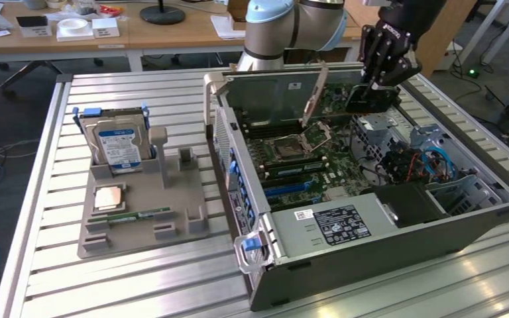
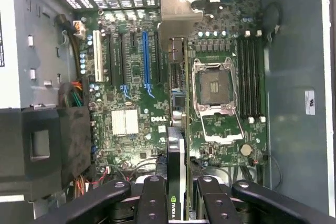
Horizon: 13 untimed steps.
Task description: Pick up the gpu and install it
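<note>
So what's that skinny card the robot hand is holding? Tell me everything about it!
The graphics card is seen edge-on. It is a thin green board with a black block on one side that carries a green-and-white logo, and it has a bent silver metal plate at its far end. The hand pinches it from both sides near the logo end. It hangs above the green main board inside the open computer case, parallel to the long blue slot and not yet pushed in.

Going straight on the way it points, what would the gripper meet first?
Likely the motherboard, between blue slot and CPU socket, touched first by the gpu the gripper holds; depth unclear.
</note>
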Each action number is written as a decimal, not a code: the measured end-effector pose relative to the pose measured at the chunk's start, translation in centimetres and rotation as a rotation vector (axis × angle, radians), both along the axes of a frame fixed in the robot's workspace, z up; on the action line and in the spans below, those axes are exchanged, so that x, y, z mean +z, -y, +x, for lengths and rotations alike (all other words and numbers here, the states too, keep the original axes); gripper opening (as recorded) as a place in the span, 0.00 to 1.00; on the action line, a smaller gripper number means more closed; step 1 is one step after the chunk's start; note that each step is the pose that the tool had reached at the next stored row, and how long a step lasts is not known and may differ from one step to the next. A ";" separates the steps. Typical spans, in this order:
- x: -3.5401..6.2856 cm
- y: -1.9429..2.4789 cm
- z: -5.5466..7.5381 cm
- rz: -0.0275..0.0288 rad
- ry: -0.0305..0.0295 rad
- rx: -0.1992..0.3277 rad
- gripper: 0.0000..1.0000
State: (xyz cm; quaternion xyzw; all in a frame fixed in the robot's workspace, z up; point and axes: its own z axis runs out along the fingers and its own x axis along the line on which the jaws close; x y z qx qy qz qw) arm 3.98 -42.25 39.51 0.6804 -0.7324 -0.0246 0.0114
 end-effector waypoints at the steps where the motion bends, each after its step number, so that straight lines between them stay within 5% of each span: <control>1: 0.00 0.00 0.0 0.0000 0.0000 0.004 0.27; 3: -0.04 -0.01 0.0 0.0003 0.0025 0.012 0.27; 9: -0.23 0.00 -0.2 -0.0003 0.0395 0.030 0.27; 13: -0.37 0.00 -0.4 -0.0003 0.0414 0.032 0.27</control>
